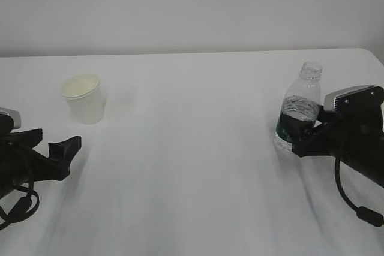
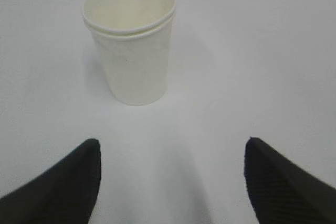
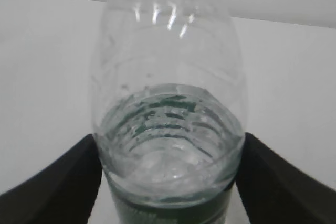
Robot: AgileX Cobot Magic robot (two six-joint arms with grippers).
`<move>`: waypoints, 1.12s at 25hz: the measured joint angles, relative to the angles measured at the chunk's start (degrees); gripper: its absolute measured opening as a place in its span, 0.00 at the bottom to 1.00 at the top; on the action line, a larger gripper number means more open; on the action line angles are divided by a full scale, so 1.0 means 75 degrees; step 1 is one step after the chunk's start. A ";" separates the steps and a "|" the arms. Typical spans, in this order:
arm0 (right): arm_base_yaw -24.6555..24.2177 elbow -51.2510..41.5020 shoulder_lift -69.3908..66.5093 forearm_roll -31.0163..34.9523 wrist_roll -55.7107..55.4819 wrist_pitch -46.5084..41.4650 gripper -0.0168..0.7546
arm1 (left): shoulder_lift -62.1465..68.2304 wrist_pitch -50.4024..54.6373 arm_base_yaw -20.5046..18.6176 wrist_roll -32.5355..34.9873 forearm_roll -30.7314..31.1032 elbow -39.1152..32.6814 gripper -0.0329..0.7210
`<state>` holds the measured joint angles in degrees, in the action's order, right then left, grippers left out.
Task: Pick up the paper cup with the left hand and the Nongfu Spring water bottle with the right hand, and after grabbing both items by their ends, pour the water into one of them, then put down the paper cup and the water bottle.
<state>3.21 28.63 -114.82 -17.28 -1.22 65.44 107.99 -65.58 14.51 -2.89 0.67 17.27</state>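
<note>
A: Start at the left. What is the left gripper (image 1: 60, 151) doing?

B: It sits low over the white worktop (image 1: 192, 166) at the left edge, its black fingers (image 2: 63, 182) spread wide apart with nothing between them. It holds nothing.

A: And the paper cup (image 1: 85, 98)?

B: It stands upright on the worktop, beyond the left gripper and slightly to its right in the exterior view, clearly apart from it. In the left wrist view the paper cup (image 2: 132, 45) is straight ahead of the gap between the fingers, untouched. A second rolled rim shows just under the top one, so it may be two cups nested; I can't say for sure.

A: Move to the right side.

B: The Nongfu Spring water bottle (image 1: 298, 109) stands upright near the right edge, capless, with its dark green band low on the body. The water (image 3: 168, 145) fills roughly the lower half.

A: Is the right gripper (image 1: 309, 133) holding it?

B: Its fingers (image 3: 58, 182) flank the Nongfu Spring water bottle (image 3: 168, 103) at the level of the band, one on each side, right against the plastic. The bottle's base still looks to be on the worktop. Whether they are truly clamping or only just beside it, I cannot tell.
</note>
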 joint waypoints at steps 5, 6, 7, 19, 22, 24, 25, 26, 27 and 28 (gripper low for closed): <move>0.0000 0.0254 -0.0572 -0.0048 0.0000 0.0017 0.79 | 0.0000 0.0000 0.0000 0.0000 0.0005 0.0000 0.85; 0.0000 0.0307 -0.0659 -0.0048 -0.0011 0.0017 0.79 | 0.0000 0.0000 0.0000 0.0000 0.0005 0.0000 0.85; 0.0000 0.0348 -0.0725 -0.0067 -0.0029 0.0017 0.79 | 0.0000 0.0000 0.0000 0.0000 0.0005 0.0000 0.85; 0.0000 0.0937 -0.1030 -0.0147 -0.0072 0.0017 0.79 | 0.0000 0.0000 0.0000 0.0000 0.0018 0.0000 0.83; 0.0000 0.0996 -0.1230 -0.0239 -0.0072 0.0017 0.79 | 0.0000 0.0000 0.0000 0.0000 0.0018 0.0000 0.83; 0.0000 0.1015 -0.1289 -0.0330 -0.0072 0.0017 0.79 | 0.0000 0.0000 0.0000 0.0000 0.0018 0.0000 0.83; 0.0000 0.1032 -0.1303 -0.0341 -0.0072 0.0017 0.79 | 0.0000 0.0000 0.0000 0.0000 0.0018 0.0000 0.83; 0.0000 0.1032 -0.1303 -0.0341 -0.0086 0.0017 0.79 | 0.0000 0.0000 0.0000 0.0000 0.0018 0.0000 0.83; 0.0000 0.1035 -0.1303 -0.0348 -0.0086 0.0017 0.79 | 0.0000 0.0000 0.0000 0.0000 0.0018 0.0000 0.83; 0.0000 0.1048 -0.1303 -0.0348 -0.0086 0.0017 0.79 | 0.0000 0.0000 0.0000 0.0000 0.0018 0.0000 0.83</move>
<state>3.21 36.49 -124.60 -19.88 -1.87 65.57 107.99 -65.58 14.51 -2.89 0.80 17.27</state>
